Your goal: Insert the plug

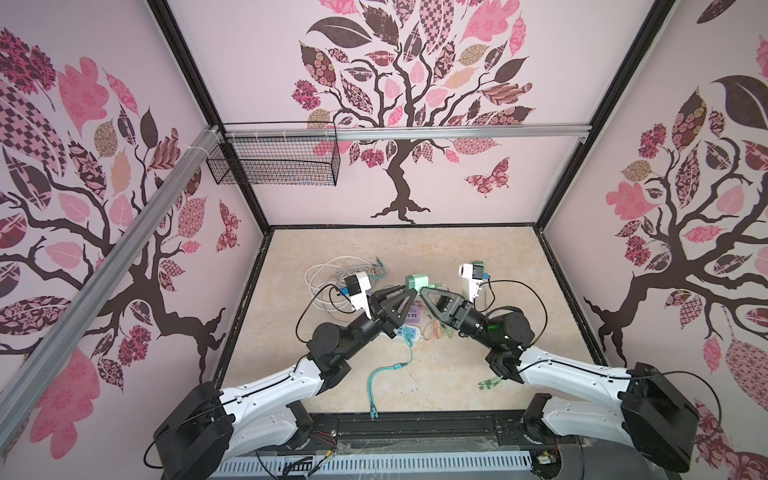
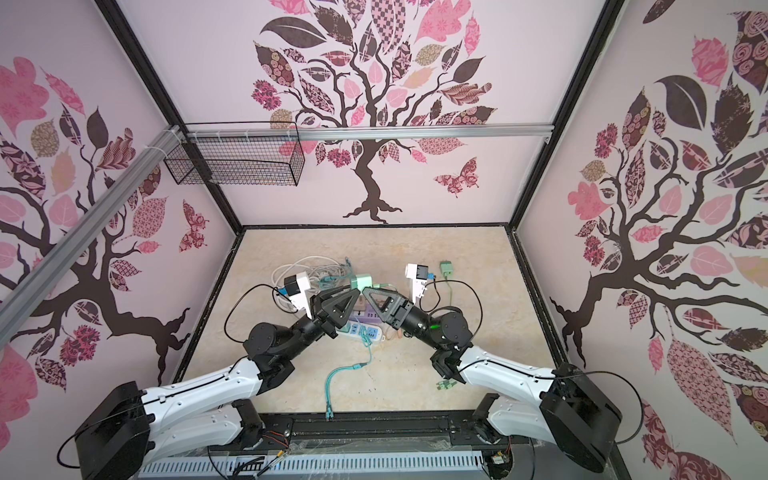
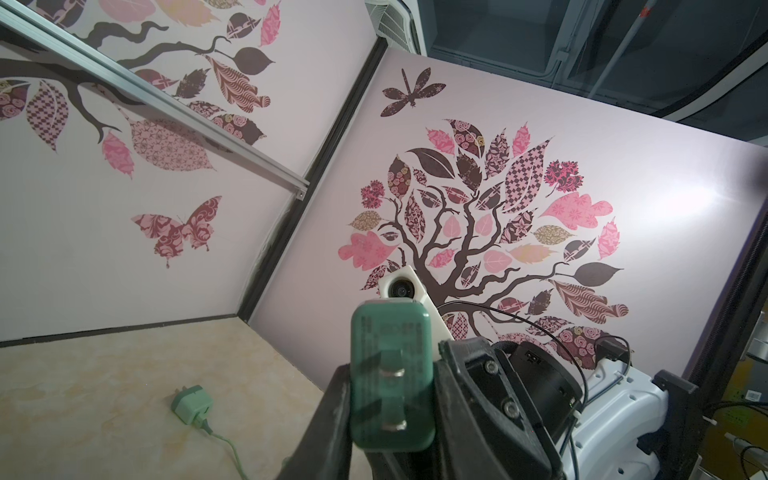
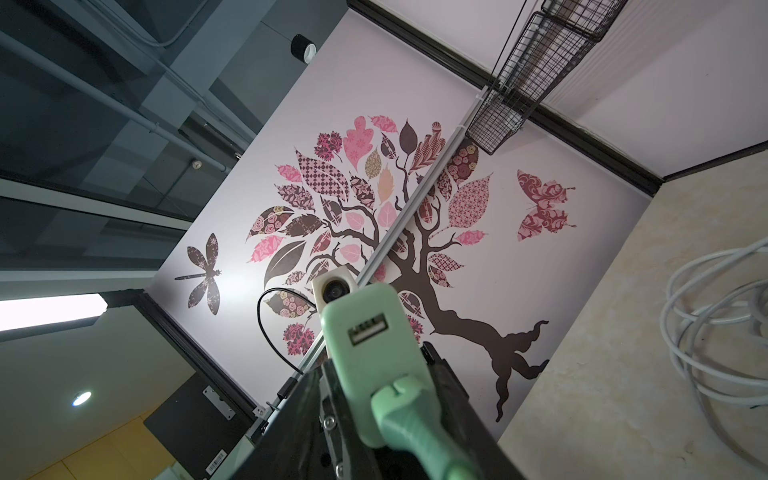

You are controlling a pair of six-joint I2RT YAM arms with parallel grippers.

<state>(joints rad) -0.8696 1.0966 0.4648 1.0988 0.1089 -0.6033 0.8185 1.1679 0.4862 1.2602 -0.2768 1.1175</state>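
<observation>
The beige marbled counter (image 1: 478, 249) carries a white cable coil (image 1: 322, 276) back left, a purple power strip (image 1: 414, 312) beside a white power strip (image 1: 399, 332) mid-counter, a teal cable (image 1: 370, 395) running frontward, and a green charger (image 2: 446, 268) back right.

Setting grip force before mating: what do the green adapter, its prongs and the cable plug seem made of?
Green adapter: likely hard moulded plastic, matte, rounded edges, faint print. Prongs: bare metal, flat blades with a dull silver sheen. Cable plug: pale green matte moulding, perhaps softer rubbery plastic; its notched neck suggests flex.
</observation>
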